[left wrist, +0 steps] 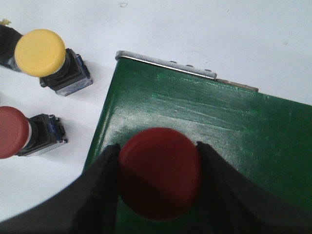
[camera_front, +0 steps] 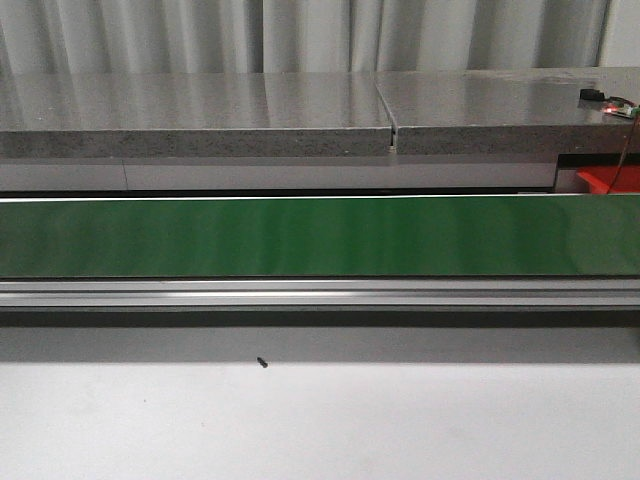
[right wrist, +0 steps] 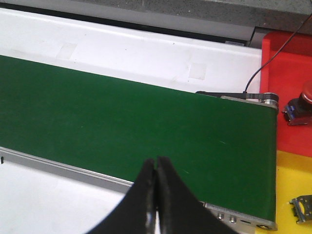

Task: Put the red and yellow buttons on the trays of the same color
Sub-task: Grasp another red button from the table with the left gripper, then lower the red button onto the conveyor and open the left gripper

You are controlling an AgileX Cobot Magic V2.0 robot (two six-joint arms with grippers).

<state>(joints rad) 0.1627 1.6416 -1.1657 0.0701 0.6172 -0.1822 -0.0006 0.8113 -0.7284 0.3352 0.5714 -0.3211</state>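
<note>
From where I stand the job looks partly done. In the left wrist view the left gripper [left wrist: 158, 183] has its black jaws pinching a round red mushroom-head push button [left wrist: 160, 171] by the sides of its cap, low in the frame and over the near corner of the long green conveyor belt [left wrist: 234, 131]; whether it rests on the belt or hangs above it I cannot tell. At the left of that frame at least three more wait on the white tabletop [left wrist: 204, 34]: a yellow-capped push button with a black body [left wrist: 41, 53] at upper left, another button's black body cut off at the edge beside it, and a second red-capped push button lying on its side [left wrist: 19, 132] at mid left, none touched by the jaws. In the right wrist view the right gripper [right wrist: 155, 187] hangs over the belt with its jaws pressed together on nothing. At the right edge of that frame sits a red plastic tray [right wrist: 282, 53] with a red button [right wrist: 298, 105] already lying in it, and beneath it a yellow plastic tray [right wrist: 292, 185] where the black body of a push button shows at lower right, its cap out of frame. So I judge one red and one button in the yellow tray delivered, one red in hand, and a red, a yellow and at least one more left.
</note>
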